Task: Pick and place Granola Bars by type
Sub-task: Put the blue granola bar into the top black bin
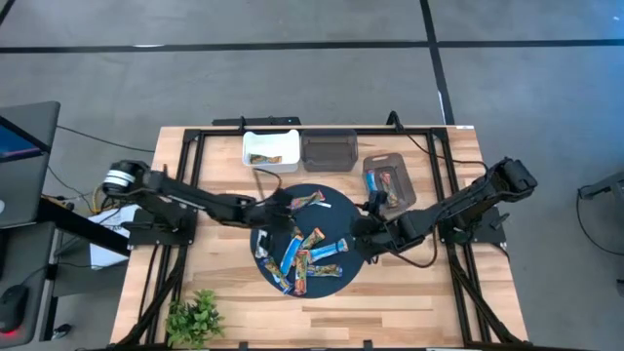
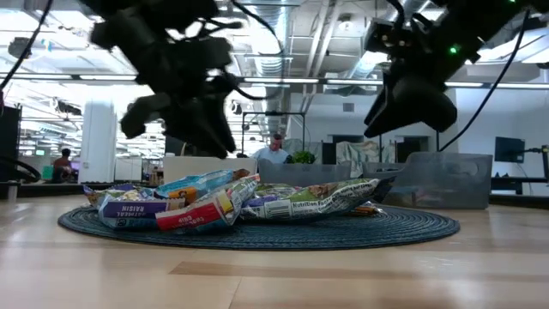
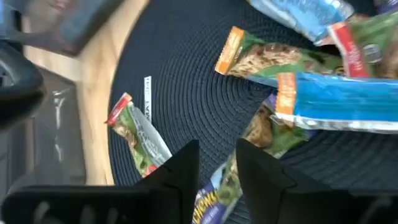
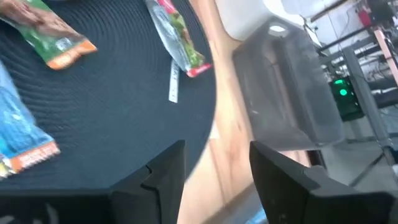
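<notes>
Both grippers hover with parted, empty jaws over the dark round mat (image 1: 336,210), the left gripper (image 1: 276,207) at its ten o'clock edge and the right gripper (image 1: 368,234) at three o'clock, apparently flanking the granola bars (image 1: 310,255) heaped toward six o'clock to share the sorting.

Even, bright overhead lighting, with ceiling strip lights (image 2: 77,39) visible in the low view — shadows on the wooden table (image 1: 224,292) are soft and faint. Both wrist views show motion blur; the foreground arms in the low view appear as dark, defocused silhouettes.
</notes>
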{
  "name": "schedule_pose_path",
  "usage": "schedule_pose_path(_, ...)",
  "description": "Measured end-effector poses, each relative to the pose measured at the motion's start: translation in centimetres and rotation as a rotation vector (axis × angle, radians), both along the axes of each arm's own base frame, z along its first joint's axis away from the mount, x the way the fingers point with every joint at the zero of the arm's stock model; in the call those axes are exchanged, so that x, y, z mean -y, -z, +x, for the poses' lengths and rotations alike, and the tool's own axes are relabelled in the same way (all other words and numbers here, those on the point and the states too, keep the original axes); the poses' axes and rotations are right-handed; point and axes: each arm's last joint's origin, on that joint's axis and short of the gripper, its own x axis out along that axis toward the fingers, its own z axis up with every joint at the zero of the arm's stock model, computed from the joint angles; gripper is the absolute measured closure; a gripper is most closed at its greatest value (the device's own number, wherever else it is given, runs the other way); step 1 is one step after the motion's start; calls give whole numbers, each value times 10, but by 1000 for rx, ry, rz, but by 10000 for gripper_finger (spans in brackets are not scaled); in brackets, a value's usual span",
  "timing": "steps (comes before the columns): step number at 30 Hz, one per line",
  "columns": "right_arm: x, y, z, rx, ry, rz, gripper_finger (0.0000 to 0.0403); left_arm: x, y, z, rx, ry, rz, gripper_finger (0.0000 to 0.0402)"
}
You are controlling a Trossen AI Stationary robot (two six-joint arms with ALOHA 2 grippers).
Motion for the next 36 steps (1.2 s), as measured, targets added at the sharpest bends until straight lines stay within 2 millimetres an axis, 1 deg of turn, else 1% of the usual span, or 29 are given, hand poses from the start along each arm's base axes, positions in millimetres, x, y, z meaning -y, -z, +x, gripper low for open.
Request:
schedule_pose_path(3,-4,9,-8,22,-22,4,234,-2,0,12,-132,0,22,281)
schedule_pose_path(5,-5,12,-11,71,-25,5,234,-4,-2,17,-203,-4,29,273)
schedule_pose_path(7,-5,16,-20,77,-41,-24,234,-5,-3,23,-253,-2,39,268)
schedule_pose_path(9,-6,13,-24,114,-57,-18,234,-8,-2,25,-293,-4,45,267)
schedule_pose_path(11,-5,8,-32,148,-66,-3,236,-11,0,28,-311,7,35,267)
schedule_pose_path(17,-13,-3,-50,236,-118,48,244,-24,18,30,-392,15,-37,268)
schedule_pose_path(20,-17,-5,-58,252,-145,56,248,-27,17,30,-390,-1,-41,268)
schedule_pose_path(26,-25,-11,-61,301,-176,54,257,-28,17,29,-393,1,-43,269)
schedule_pose_path(30,-25,-11,-62,301,-171,43,264,-28,17,29,-394,-1,-47,286)
schedule_pose_path(36,-25,-11,-62,301,-170,42,271,-28,17,29,-396,4,-63,343)
